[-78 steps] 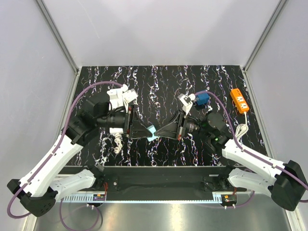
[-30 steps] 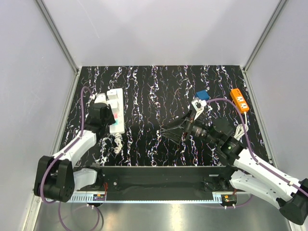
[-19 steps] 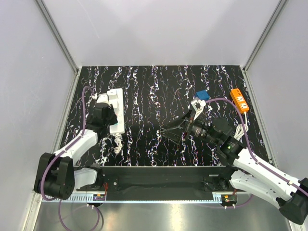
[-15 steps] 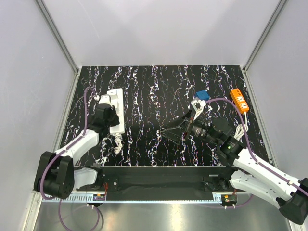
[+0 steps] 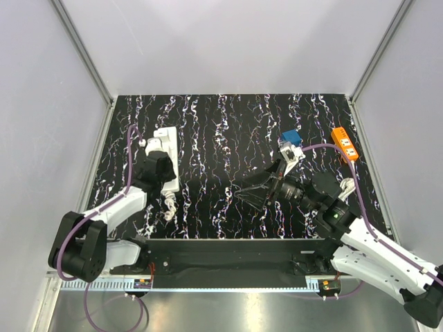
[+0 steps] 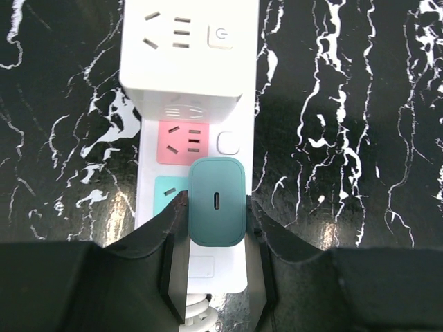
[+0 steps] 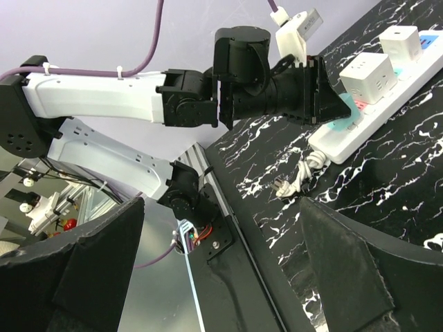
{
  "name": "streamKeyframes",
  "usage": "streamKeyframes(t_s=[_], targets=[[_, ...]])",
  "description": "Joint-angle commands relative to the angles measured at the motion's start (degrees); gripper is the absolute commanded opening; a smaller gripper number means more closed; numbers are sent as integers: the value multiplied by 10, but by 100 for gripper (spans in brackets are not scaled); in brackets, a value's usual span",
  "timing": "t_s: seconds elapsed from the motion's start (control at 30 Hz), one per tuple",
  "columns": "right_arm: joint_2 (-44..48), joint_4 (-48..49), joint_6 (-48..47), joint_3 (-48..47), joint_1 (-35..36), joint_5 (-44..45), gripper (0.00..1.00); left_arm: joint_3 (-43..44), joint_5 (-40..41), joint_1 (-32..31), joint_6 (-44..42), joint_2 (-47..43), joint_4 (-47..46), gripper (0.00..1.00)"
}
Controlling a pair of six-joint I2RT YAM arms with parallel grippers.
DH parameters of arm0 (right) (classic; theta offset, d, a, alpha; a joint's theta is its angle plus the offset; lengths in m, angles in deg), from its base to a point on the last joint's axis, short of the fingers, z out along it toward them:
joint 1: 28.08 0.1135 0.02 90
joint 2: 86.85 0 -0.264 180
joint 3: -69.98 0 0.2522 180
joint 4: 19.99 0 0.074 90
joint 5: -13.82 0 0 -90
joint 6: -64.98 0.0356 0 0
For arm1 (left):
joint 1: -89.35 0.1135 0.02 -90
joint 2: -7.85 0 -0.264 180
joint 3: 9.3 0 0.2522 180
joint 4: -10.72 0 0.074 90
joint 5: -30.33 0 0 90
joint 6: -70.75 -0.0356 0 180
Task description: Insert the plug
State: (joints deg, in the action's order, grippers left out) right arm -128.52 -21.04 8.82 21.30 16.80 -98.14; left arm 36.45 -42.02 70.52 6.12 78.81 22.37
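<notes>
At teal socket of strip: left fingers clamp plug, long axis along strip; right fingers spread, empty.

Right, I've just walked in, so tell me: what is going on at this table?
The left hand grips a dark green plug and holds it over the teal socket of the white power strip, on the left of the table. Whether the plug is fully seated cannot be told. The right hand hangs open above the middle, holding nothing. An orange power strip lies apart at the far right.
</notes>
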Motion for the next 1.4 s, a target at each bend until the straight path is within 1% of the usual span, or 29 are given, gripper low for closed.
streamKeyframes(t_s=[0.0,0.13,0.33,0.47,0.6,0.73,0.87,0.93,1.03,1.2,1.37], targets=[[8,-14,-17,-14,1,2,100,-4,54,-5,9,-22,19,0],[12,-15,-17,-15,1,1,100,18,79,-12,10,-21,67,0],[22,-22,-15,-18,0,-2,100,33,104,-27,3,-15,71,0],[34,-31,-19,-16,1,0,100,53,128,-37,-29,-13,83,0],[41,-32,-18,-15,1,1,100,60,125,-36,-57,-6,72,0],[41,-33,-19,-17,1,0,100,64,110,-36,-67,2,63,0],[47,-37,-25,-18,1,2,100,83,96,-34,-63,27,83,0],[50,-40,-26,-18,1,4,100,82,90,-34,-45,31,90,0],[55,-44,-31,-18,1,5,100,55,66,-32,-20,28,60,0],[69,-56,-37,-18,1,3,100,19,70,-32,10,35,45,0],[81,-63,-46,-11,1,10,100,8,85,-33,31,23,66,0]])
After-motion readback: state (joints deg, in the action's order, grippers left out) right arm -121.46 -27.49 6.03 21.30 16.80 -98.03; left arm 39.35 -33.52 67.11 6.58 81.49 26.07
